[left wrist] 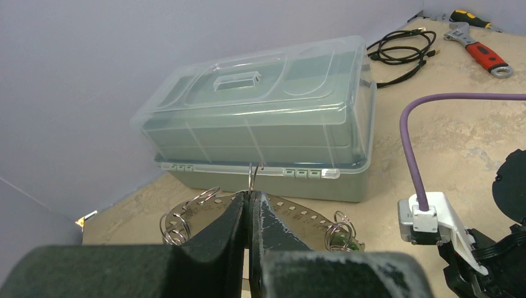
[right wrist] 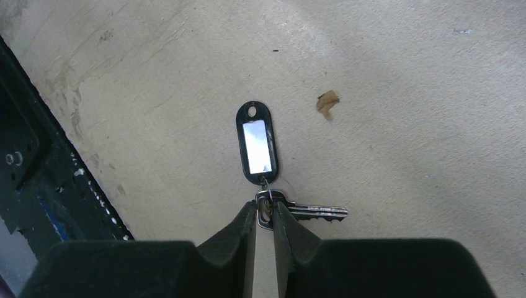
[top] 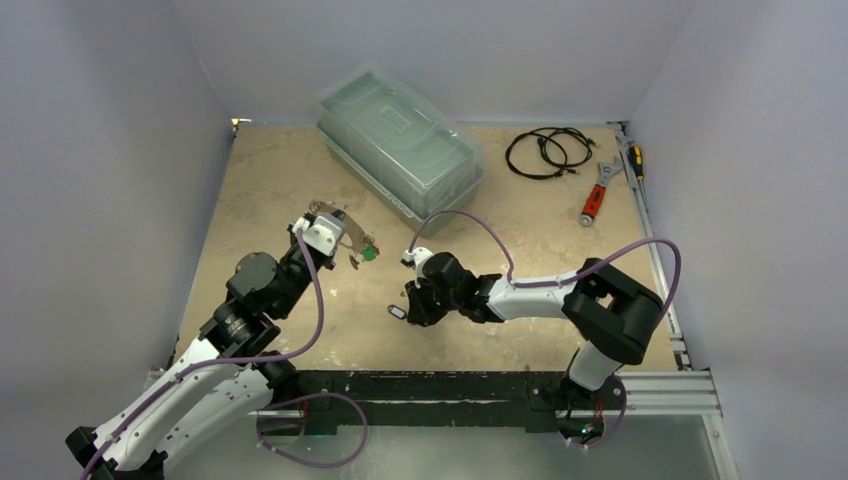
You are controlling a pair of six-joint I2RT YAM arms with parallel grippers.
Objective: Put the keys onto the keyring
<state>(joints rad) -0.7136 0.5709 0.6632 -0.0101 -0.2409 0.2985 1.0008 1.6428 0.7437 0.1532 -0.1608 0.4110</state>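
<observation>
The keyring (left wrist: 298,211) is a flat silver plate with holes along its rim and several wire split rings on it. My left gripper (left wrist: 251,200) is shut on its rim, with one split ring (left wrist: 254,177) standing up just beyond the fingertips. It holds the plate above the table in the top view (top: 335,212). A green-tagged key (top: 369,252) hangs from the plate's right end. My right gripper (right wrist: 265,210) is part open around the head of a silver key (right wrist: 316,213) with a black tag (right wrist: 256,144), low over the table near the front middle (top: 400,310).
A clear-lidded plastic box (top: 400,135) stands at the back middle, just beyond the keyring. A coiled black cable (top: 545,152), a red-handled wrench (top: 597,195) and a screwdriver (top: 634,158) lie at the back right. The black front rail (right wrist: 37,167) is in front of the key.
</observation>
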